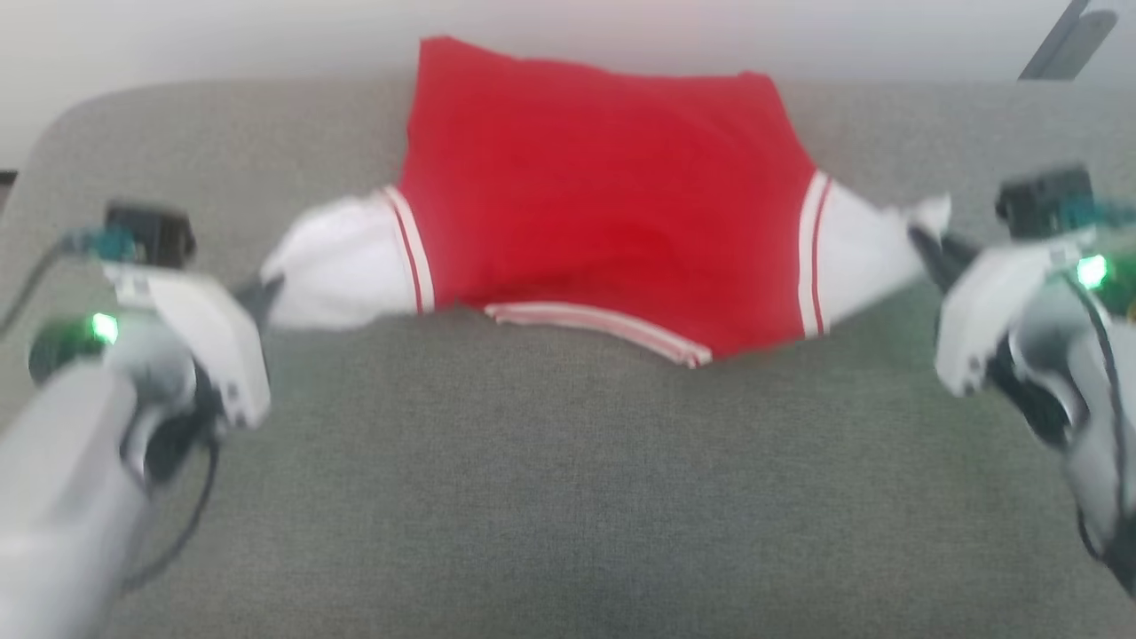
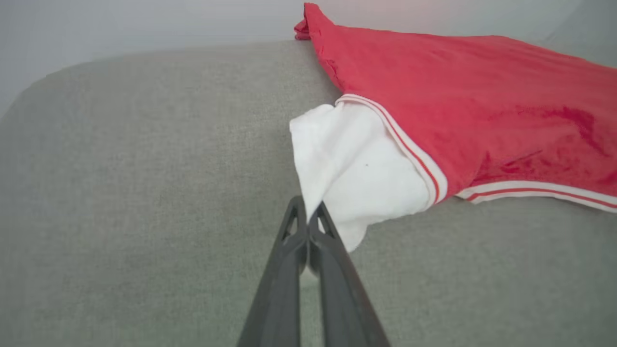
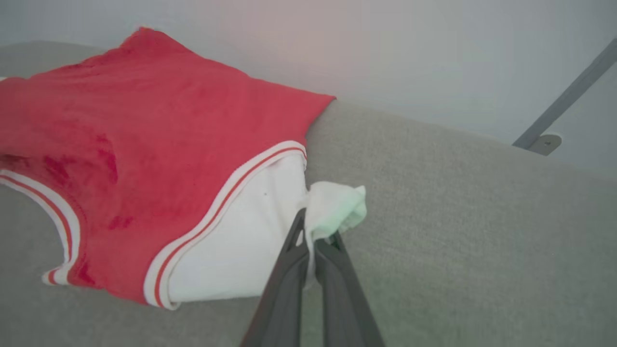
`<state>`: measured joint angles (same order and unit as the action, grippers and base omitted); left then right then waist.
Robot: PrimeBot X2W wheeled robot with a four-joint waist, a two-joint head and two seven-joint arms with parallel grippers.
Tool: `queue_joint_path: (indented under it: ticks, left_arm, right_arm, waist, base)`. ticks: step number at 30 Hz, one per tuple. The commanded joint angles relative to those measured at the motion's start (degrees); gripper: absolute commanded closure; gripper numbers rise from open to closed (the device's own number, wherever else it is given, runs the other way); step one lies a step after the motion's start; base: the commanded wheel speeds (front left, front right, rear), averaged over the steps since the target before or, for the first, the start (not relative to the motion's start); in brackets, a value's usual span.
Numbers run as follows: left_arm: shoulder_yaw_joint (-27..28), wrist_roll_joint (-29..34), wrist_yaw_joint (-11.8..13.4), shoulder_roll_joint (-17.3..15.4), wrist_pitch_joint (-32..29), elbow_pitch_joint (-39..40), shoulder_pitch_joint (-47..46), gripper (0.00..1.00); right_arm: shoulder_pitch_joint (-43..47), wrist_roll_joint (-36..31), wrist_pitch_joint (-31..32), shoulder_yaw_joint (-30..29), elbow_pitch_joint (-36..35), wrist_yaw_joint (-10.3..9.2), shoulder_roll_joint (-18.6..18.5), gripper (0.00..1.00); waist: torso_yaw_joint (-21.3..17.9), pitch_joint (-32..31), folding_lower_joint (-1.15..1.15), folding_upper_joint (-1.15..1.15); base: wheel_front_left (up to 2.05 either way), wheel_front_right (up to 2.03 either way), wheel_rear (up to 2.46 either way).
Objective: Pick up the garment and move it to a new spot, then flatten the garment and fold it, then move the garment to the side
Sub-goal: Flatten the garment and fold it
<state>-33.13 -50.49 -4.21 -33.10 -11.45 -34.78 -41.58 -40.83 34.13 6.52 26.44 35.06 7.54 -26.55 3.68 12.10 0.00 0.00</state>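
The garment (image 1: 603, 222), a red jersey with white short sleeves and red-and-white striped trim, is stretched across the far half of the grey cushion (image 1: 568, 488), plain side up; no lettering shows. My left gripper (image 1: 266, 297) is shut on the tip of its white left sleeve (image 2: 352, 178), and in the left wrist view the left gripper (image 2: 308, 217) pinches the sleeve's edge. My right gripper (image 1: 923, 240) is shut on the white right sleeve (image 3: 241, 250), whose end bunches up above the right gripper (image 3: 311, 231). The striped collar (image 1: 603, 328) faces me.
The grey cushion's near half lies bare in front of me. A pale wall (image 1: 266, 35) runs behind its far edge, where the garment's hem (image 1: 577, 62) reaches over. A grey metal bar (image 3: 564, 101) slants down the wall at the right.
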Motion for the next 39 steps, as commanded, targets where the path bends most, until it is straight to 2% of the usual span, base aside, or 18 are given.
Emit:
queue_joint_path:
  ticks: [1,5,10,14,18,21,24,32,33,34,35,36,37,38,39]
  left_arm:
    - [0.61,-1.20,1.43,-1.16,-0.78,2.41,2.92,1.00]
    - [2.20,-3.93,7.19,-6.00,-3.81,14.38,13.10,1.00]
    - [5.75,-7.56,16.44,-12.72,-7.11,30.61,25.01,1.00]
    - [8.41,-9.40,23.58,-17.50,-8.94,41.74,33.19,1.00]
    - [10.33,-10.80,28.79,-20.54,-9.41,49.37,40.03,1.00]
    - [10.77,-11.74,30.98,-21.18,-9.06,53.08,43.98,1.00]
    - [10.49,-12.07,32.01,-20.79,-8.43,54.60,46.67,1.00]
    - [8.13,-9.83,29.24,-16.98,-5.08,51.28,44.82,1.00]
    - [7.80,-9.19,28.84,-16.67,-4.72,50.42,44.38,1.00]
    - [7.51,-8.81,28.46,-16.20,-4.31,49.66,43.86,1.00]
    - [7.33,-8.48,28.06,-15.64,-3.92,49.05,43.21,1.00]
    - [7.07,-8.13,27.71,-15.26,-3.59,48.43,42.64,1.00]
    - [6.91,-7.93,27.54,-14.91,-3.43,47.89,42.16,1.00]
    - [6.77,-7.66,27.11,-14.60,-3.15,47.51,41.73,1.00]
    - [6.56,-7.43,26.95,-14.21,-2.91,47.10,41.32,1.00]
  right_arm:
    - [2.20,1.60,1.24,0.51,-2.04,-0.10,-1.26,1.00]
    - [9.44,5.66,5.14,1.58,-9.38,-0.10,-6.30,1.00]
    - [17.14,9.39,10.19,1.90,-16.75,-0.10,-12.01,1.00]
    - [22.70,12.26,14.35,0.88,-21.66,-0.10,-15.32,1.00]
    - [28.07,15.27,18.83,-0.64,-26.67,-0.10,-17.65,1.00]
    - [31.74,16.52,21.17,-2.46,-29.46,-0.10,-18.48,1.00]
    - [34.66,15.69,22.06,-4.83,-30.60,-0.10,-17.70,1.00]
    - [36.75,8.85,22.18,-7.44,-26.91,-0.09,-10.26,1.00]
    - [36.35,7.91,22.29,-7.38,-26.39,-0.05,-9.37,0.96]
    - [36.05,7.31,22.79,-7.37,-25.80,-0.05,-8.32,0.78]
    - [35.81,6.71,22.96,-7.32,-25.47,-0.05,-7.61,0.71]
    - [35.51,6.21,23.20,-7.71,-25.01,-0.05,-6.88,0.54]
    - [35.28,5.63,23.60,-8.00,-24.75,-0.05,-6.33,0.06]
    - [35.21,5.08,24.16,-8.06,-24.90,-0.05,-6.07,0.00]
    - [35.05,4.76,24.71,-8.47,-25.20,-0.06,-5.67,0.00]
  waist:
    - [-0.27,-0.96,0.00,0.00]
    - [-0.54,-1.78,0.00,0.00]
    - [-0.59,-1.98,0.00,0.00]
    - [-0.45,-1.82,0.00,0.00]
    - [-0.31,-1.37,0.00,0.00]
    - [-0.22,-0.74,0.00,0.00]
    - [-0.14,0.12,0.00,0.00]
    - [-0.03,1.77,0.00,0.00]
    - [-0.09,1.90,0.00,0.00]
    - [-0.22,2.06,0.00,0.00]
    - [-0.27,2.19,0.00,0.00]
    - [-0.29,2.29,0.00,0.00]
    - [-0.31,2.39,0.00,0.00]
    - [-0.33,2.54,0.00,0.00]
    - [-0.35,2.64,0.00,0.00]
  base:
    - [0.00,0.00,0.00]
    - [0.00,0.00,0.00]
    - [0.00,0.00,0.00]
    - [0.00,0.00,0.00]
    - [0.00,0.00,0.00]
    - [0.00,0.00,0.00]
    - [0.00,0.00,0.00]
    - [0.00,0.00,0.00]
    - [0.00,0.00,0.00]
    - [0.00,0.00,0.00]
    - [0.00,0.00,0.00]
    - [0.00,0.00,0.00]
    - [0.00,0.00,0.00]
    - [0.00,0.00,0.00]
    - [0.00,0.00,0.00]
